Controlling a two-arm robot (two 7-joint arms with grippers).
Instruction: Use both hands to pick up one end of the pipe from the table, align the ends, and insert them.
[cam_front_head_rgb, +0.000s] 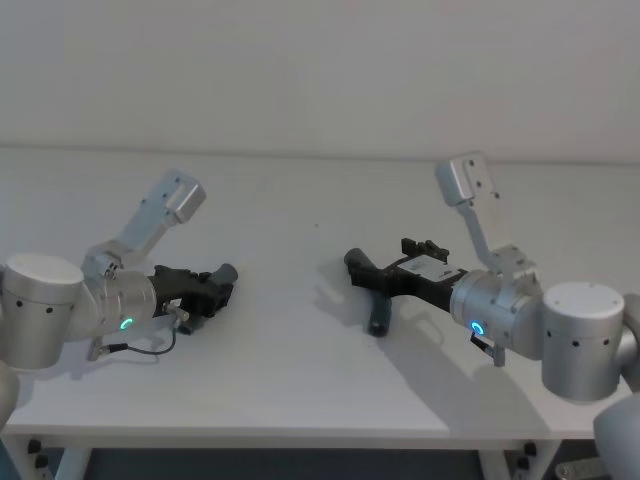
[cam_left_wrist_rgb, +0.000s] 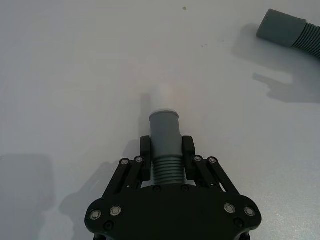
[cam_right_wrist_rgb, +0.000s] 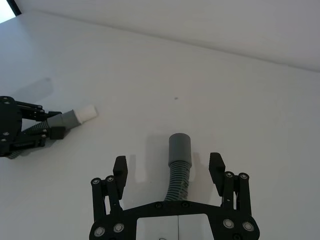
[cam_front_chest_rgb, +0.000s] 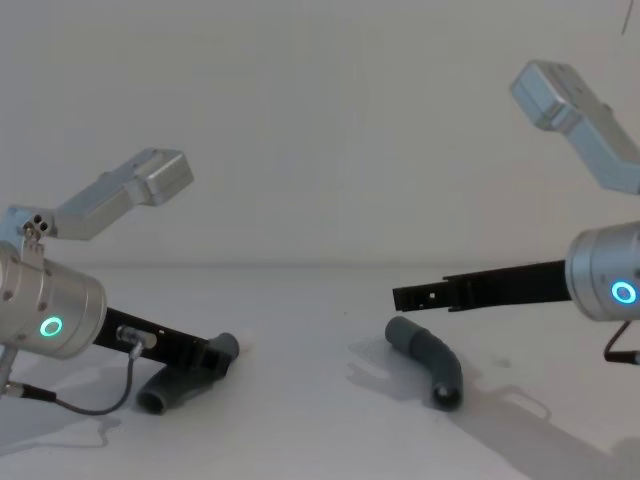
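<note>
1. Left pincer (cam_left_wrist_rgb: 166, 150) is pressed together on the left hose piece (cam_left_wrist_rgb: 165, 167), its two jaws pinching the ribbed part just behind the smooth cuff.
2. That piece's paler end (cam_left_wrist_rgb: 162, 97), with its whitish tip, sticks out forward past the jaws and points toward the middle of the counter (cam_front_head_rgb: 300, 380).
3. From the chest view the left hose piece slants. Its front end is raised at the jaws and its rear end sits low under the black wrist, at the counter surface. Whether that rear end touches the counter cannot be told.
4. Right pincer (cam_right_wrist_rgb: 168, 165) is spread wide, one jaw on each side of the right hose piece (cam_right_wrist_rgb: 179, 172), with a clear gap between each jaw and the piece.
5. The right hose piece lies bent on the counter, right of centre. Its dark grey socket end (cam_right_wrist_rgb: 180, 145) points away from the right wrist.
6. In the chest view the Right pincer hangs just above this piece with a gap between them.
7. The two pieces are well apart, with counter surface between the paler end and the dark grey socket end.
8. The left arm (cam_front_head_rgb: 60, 305) and the right arm (cam_front_head_rgb: 540, 320) sit low near the counter's front edge.
</note>
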